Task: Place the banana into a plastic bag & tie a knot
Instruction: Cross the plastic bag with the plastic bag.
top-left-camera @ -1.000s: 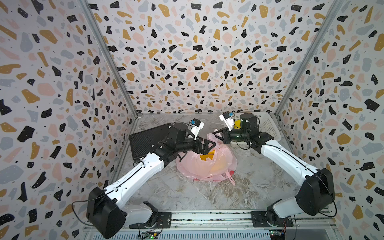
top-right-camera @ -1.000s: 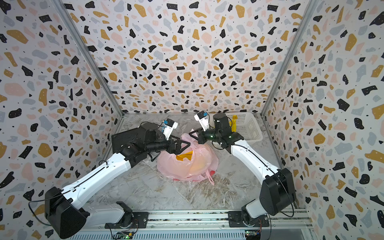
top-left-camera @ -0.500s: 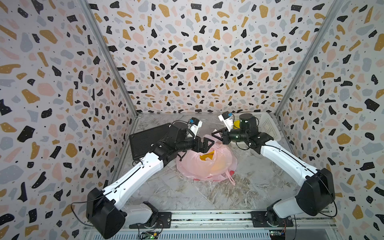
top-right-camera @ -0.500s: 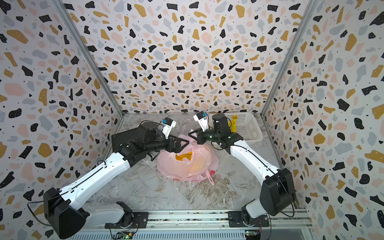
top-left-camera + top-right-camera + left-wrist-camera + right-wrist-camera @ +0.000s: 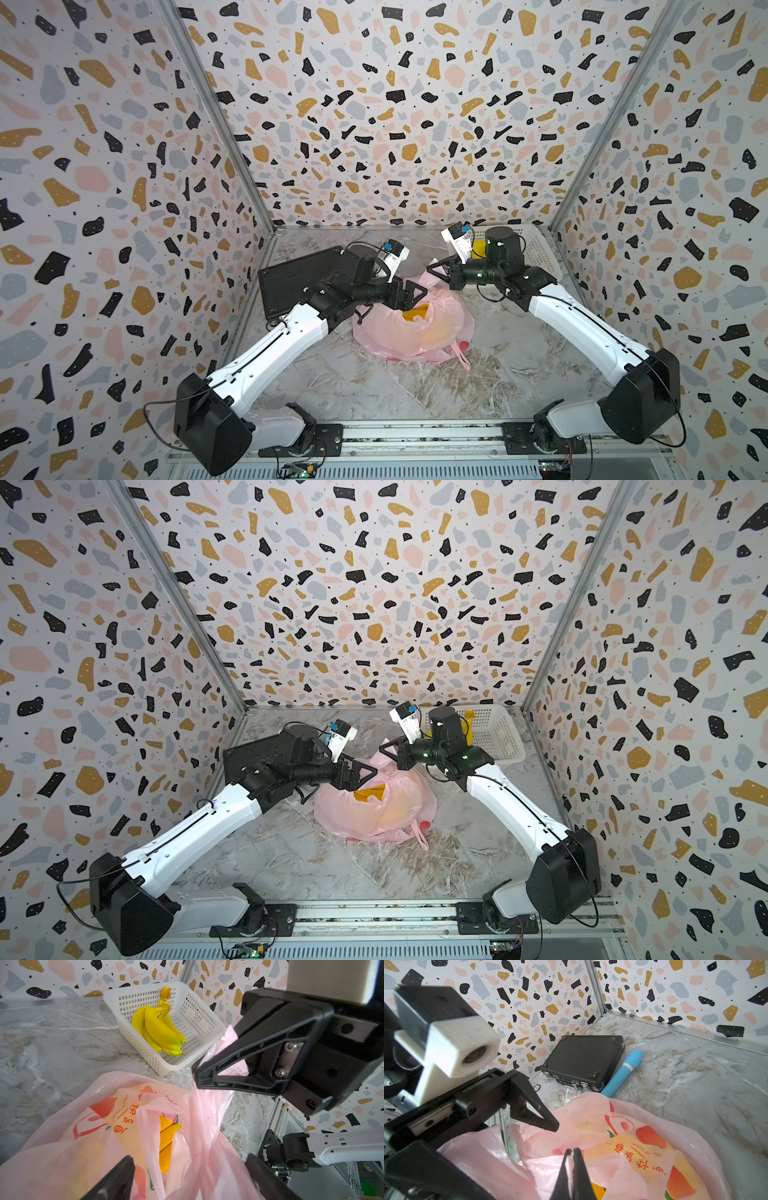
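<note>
Locate the plastic bag (image 5: 415, 336) at the centre of the desk (image 5: 332, 382), between the two arms. It is pink, translucent and printed with fruit graphics.

Observe the banana (image 5: 166, 1138) inside the bag. In the left wrist view its yellow skin shows through the bag's mouth. In both top views a yellow patch shows through the film.

Check the left gripper (image 5: 189, 1158). Its jaws stand apart, with a raised fold of bag film lying between them. In both top views it sits over the bag's rim on the side nearest the black case (image 5: 583, 1057).

Check the right gripper (image 5: 572, 1152). Its jaws are together, clamped on a strip of the bag's film. The left wrist view shows that strip stretched taut from the bag up to the tips.

Note the surroundings. A white basket (image 5: 135, 1043) stands in the back right corner of the desk, apart from the bag, and holds a banana bunch (image 5: 158, 1028). The black case lies against the left wall, with a blue cylinder (image 5: 625, 1070) just beside it.
</note>
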You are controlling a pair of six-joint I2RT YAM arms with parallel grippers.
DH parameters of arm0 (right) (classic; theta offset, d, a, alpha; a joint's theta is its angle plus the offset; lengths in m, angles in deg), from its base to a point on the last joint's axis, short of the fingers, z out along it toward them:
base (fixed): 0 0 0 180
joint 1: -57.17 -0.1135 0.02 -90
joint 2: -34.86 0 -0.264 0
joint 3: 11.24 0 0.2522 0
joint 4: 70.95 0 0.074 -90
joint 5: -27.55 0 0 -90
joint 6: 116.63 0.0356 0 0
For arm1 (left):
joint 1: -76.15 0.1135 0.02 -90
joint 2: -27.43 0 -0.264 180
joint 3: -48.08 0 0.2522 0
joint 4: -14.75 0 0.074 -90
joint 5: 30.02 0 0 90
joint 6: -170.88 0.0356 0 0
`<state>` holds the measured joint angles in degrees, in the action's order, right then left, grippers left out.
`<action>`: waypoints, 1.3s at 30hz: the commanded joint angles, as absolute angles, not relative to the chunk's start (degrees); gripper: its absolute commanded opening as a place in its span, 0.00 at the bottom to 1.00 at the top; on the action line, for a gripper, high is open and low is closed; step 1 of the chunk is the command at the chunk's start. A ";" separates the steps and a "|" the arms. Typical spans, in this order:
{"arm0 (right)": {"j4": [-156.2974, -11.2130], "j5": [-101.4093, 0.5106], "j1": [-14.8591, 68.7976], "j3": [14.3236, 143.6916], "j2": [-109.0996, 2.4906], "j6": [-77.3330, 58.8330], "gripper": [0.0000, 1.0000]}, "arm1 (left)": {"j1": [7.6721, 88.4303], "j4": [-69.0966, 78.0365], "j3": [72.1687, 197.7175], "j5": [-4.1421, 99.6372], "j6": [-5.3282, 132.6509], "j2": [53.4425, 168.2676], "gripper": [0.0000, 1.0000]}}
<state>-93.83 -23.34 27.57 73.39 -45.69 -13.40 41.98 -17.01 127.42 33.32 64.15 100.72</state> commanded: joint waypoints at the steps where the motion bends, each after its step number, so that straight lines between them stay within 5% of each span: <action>1: -94.90 -23.69 27.24 74.06 -43.86 -14.33 0.00 | 42.79 -15.11 126.32 28.94 67.35 99.20 0.78; 9: -95.12 -23.78 27.29 73.97 -43.63 -14.30 0.00 | 45.39 -15.58 125.22 24.60 69.13 99.27 0.64; 22: -94.29 -23.54 27.29 73.71 -43.93 -13.83 0.00 | 48.01 -14.83 125.03 19.36 69.03 100.66 0.24; 27: -94.12 -23.41 27.29 73.71 -44.19 -13.71 0.00 | 48.03 -14.57 124.95 17.85 69.35 101.34 0.44; 39: -94.18 -23.60 27.29 73.62 -44.35 -13.81 0.00 | 48.03 -16.57 124.57 17.53 72.33 101.34 0.59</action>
<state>-94.14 -23.73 27.52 73.39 -45.69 -13.62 47.86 -17.05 124.88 18.63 70.49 101.18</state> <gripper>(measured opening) 0.039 0.589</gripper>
